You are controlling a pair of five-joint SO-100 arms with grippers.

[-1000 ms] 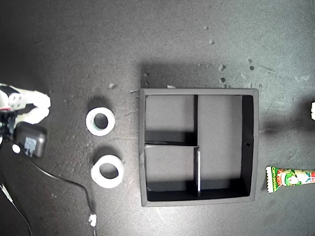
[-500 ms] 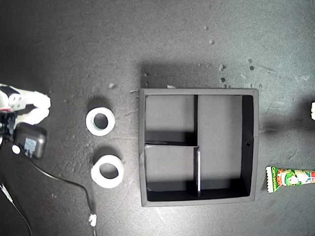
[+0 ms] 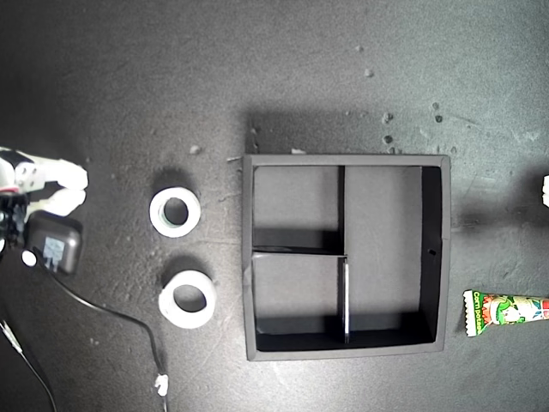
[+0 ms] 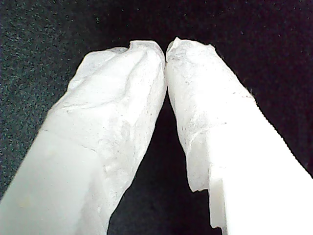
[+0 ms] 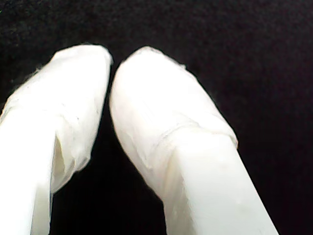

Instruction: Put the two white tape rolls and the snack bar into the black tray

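Exterior view, from above: black tray on a dark mat, its thin dividers forming two small compartments on the view's left and one long compartment on the right; nothing lies in any of them. Two white tape rolls lie flat on the mat to the view's left of the tray, upper roll and lower roll, near each other but apart, neither touching the tray. Snack bar lies on the mat at the view's right edge, beside the tray's lower right corner, partly cut off by the frame. An arm with a black block and cable shows at the view's left edge. First wrist view: my first gripper, white-wrapped fingers meeting at the tips, holding nothing. Second wrist view: my second gripper, fingers nearly together, only a thin gap, holding nothing
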